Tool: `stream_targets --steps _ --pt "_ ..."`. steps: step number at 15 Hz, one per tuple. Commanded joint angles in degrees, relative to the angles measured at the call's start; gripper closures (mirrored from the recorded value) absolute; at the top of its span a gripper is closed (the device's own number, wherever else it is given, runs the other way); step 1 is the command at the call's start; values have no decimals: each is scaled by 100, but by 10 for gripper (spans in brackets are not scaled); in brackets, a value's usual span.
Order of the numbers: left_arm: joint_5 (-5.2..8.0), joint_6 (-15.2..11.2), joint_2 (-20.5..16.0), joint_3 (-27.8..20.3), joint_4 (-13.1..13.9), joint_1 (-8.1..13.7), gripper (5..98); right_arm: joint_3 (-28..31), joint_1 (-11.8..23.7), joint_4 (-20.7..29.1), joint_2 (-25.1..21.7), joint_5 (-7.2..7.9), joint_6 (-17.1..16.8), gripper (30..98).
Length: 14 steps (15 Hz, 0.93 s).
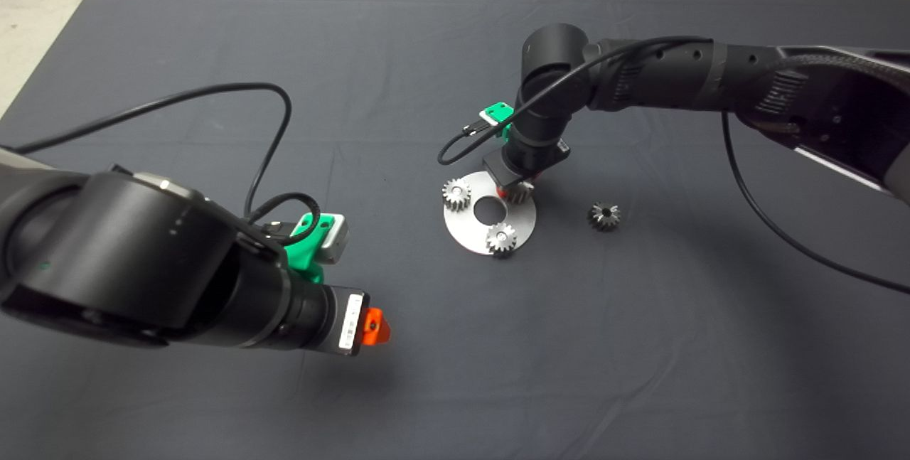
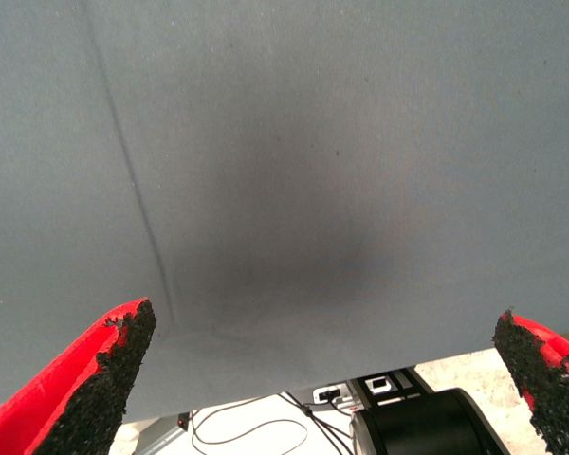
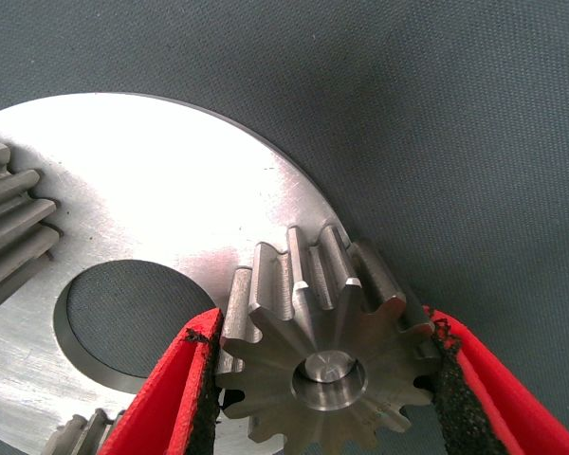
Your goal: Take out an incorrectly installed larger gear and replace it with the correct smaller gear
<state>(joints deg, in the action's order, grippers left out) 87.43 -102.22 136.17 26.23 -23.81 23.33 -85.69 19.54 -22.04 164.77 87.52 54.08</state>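
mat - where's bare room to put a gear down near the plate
Bare mat lies in front of the round plate and between it and the idle left gripper. It is crowded on the plate, where the right gripper closes on a gear, and beside the loose dark gear.

The right gripper has its jaws on either side of the smaller gear, on the plate at its rim. Two other gears sit on the plate beyond its hole from the jaws. The larger gear lies on the mat, off the plate, near the jaws. The left gripper is well apart.
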Motion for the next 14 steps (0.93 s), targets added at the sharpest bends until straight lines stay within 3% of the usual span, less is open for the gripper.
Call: stream_targets --steps 1,6,14 --pt "99 123 2 82 -54 40 115 45 448 164 17 697 24 801" --pt "90 220 20 179 -71 32 115 54 1079 737 8 697 41 807" --pt "85 228 37 214 -89 32 115 45 1219 921 -62 697 41 807"
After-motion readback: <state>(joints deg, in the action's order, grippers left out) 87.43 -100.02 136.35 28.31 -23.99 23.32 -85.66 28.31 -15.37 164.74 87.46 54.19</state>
